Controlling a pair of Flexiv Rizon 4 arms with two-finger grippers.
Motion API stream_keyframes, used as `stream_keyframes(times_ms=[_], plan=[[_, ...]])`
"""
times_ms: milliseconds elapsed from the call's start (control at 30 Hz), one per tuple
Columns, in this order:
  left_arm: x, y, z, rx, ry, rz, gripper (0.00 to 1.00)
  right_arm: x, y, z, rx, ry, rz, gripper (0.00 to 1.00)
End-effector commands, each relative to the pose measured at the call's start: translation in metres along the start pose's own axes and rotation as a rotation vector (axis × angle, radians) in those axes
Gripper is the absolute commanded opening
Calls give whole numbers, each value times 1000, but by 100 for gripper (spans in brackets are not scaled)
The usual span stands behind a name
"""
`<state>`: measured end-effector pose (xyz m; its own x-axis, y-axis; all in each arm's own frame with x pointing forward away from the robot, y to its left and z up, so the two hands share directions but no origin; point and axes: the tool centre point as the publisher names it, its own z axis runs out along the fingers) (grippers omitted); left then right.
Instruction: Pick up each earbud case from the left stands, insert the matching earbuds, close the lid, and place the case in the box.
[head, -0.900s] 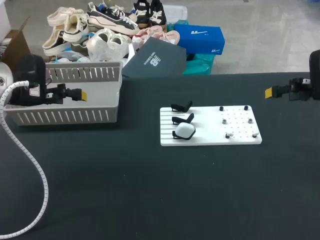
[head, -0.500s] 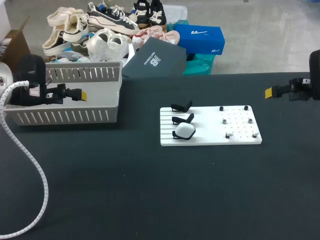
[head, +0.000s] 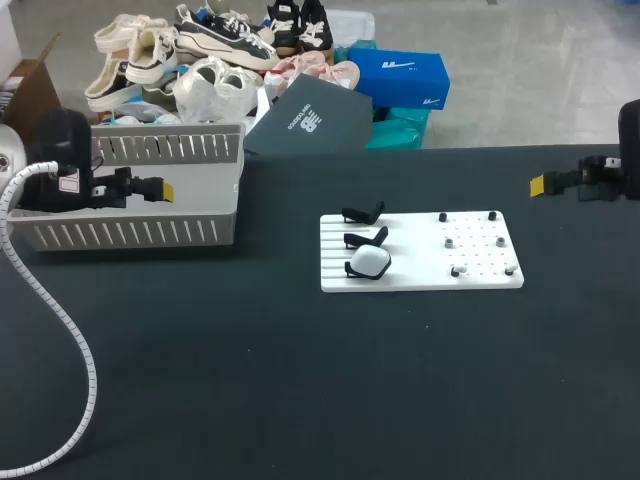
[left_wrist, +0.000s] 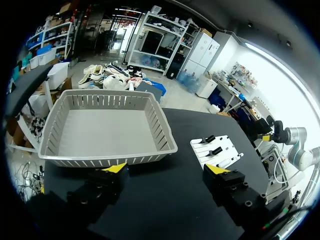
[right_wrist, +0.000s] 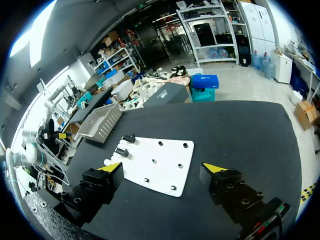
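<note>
I am finding the left pincer (head: 164, 189) hanging by the left end of the grey basket (head: 130, 232), its fingers spread wide with nothing between them. The right pincer (head: 538, 184) is hanging over the far right of the table (head: 300, 380), likewise spread and empty. One white earbud case (head: 371, 262) is sitting on the nearest black stand, at the left end of the white board (head: 420, 255) in the middle of the table. The two stands (head: 365, 213) behind it are standing empty. In my judgement the step in hand is fetching this last case. The left pincer is facing a long reach and ought to be coming down over the case's rounded sides, squared to the stand, so that it is lifting the case clear and not dragging the board. Small pieces (head: 456, 271) are sitting on the board's right half; they are black and grey pegs, not earbuds. The left arm's white coiled hose (head: 70, 340) is trailing across the table's left and could snag during the reach. The empty stands are crowding the case from behind.
</note>
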<state>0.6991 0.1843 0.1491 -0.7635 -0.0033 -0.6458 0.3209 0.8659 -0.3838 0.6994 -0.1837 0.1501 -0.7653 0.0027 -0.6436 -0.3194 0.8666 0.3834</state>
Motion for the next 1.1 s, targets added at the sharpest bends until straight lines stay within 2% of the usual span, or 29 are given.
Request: stream_keyframes(times_ms=[33, 333, 700, 800, 867, 1100], plan=[[-1, 0, 0, -2, 5, 0, 100, 0, -2, 0, -5, 2, -1, 100], [-1, 0, 0, -2, 5, 0, 100, 0, -2, 0, -5, 2, -1, 100], [-7, -25, 7, 128, 2, 178, 100, 0, -2, 0, -5, 2, -1, 100], [-9, -32, 8, 192, 2, 247, 100, 0, -2, 0, -5, 2, -1, 100], [-12, -35, 9, 230, -25, 300, 100, 0, -2, 0, -5, 2, -1, 100], [-15, -53, 22, 310, 0, 492, 100, 0, -2, 0, -5, 2, -1, 100]])
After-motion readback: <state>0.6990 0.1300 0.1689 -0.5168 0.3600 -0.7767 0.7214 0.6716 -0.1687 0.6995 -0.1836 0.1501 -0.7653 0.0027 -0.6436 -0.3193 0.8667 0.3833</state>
